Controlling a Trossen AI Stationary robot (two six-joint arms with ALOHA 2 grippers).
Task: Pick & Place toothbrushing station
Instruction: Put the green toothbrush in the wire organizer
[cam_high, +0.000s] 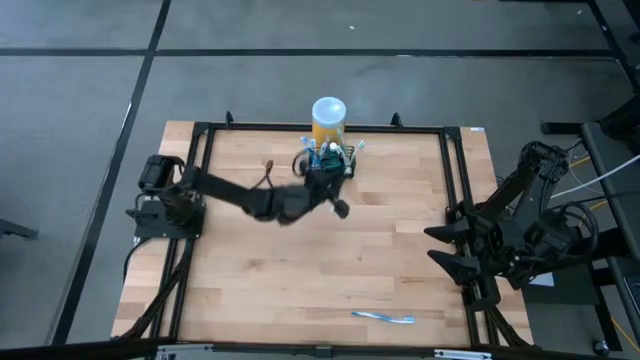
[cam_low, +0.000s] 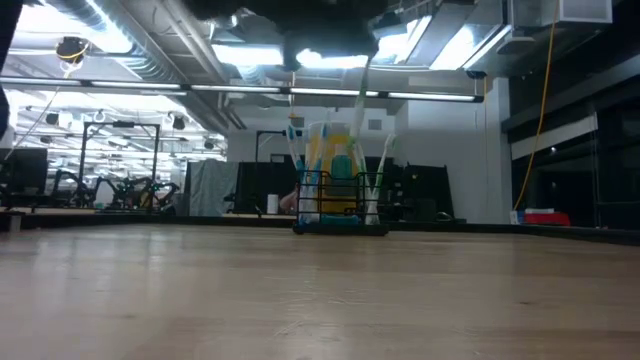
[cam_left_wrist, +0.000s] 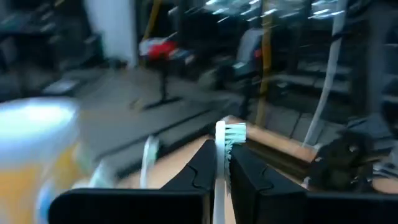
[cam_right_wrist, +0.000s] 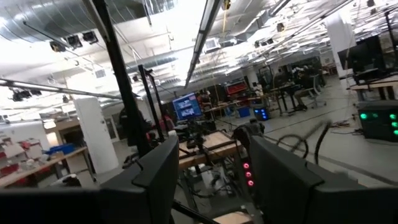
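The toothbrushing station, a small black wire-mesh holder, stood near the far edge of the bench, at about twelve o'clock from the bench's middle in the high view; just behind it, touching or nearly so, stood a yellow cylinder with a white round top; in the low view the holder sat upright on the wood with several brushes standing in it and the yellow cylinder showing behind them; the left arm reached from its base at nine o'clock across the bench, its left gripper right over the holder; in the left wrist view its jaws were closed on a toothbrush with pale green bristles, the white handle pinched between the two dark fingers and the bristled head standing clear above them; another toothbrush with a blue and white handle lay flat on the bench near the front edge, at about five o'clock, well apart from the holder; the right gripper waited at the bench's right edge, at three o'clock, its jaws standing open with nothing between them.
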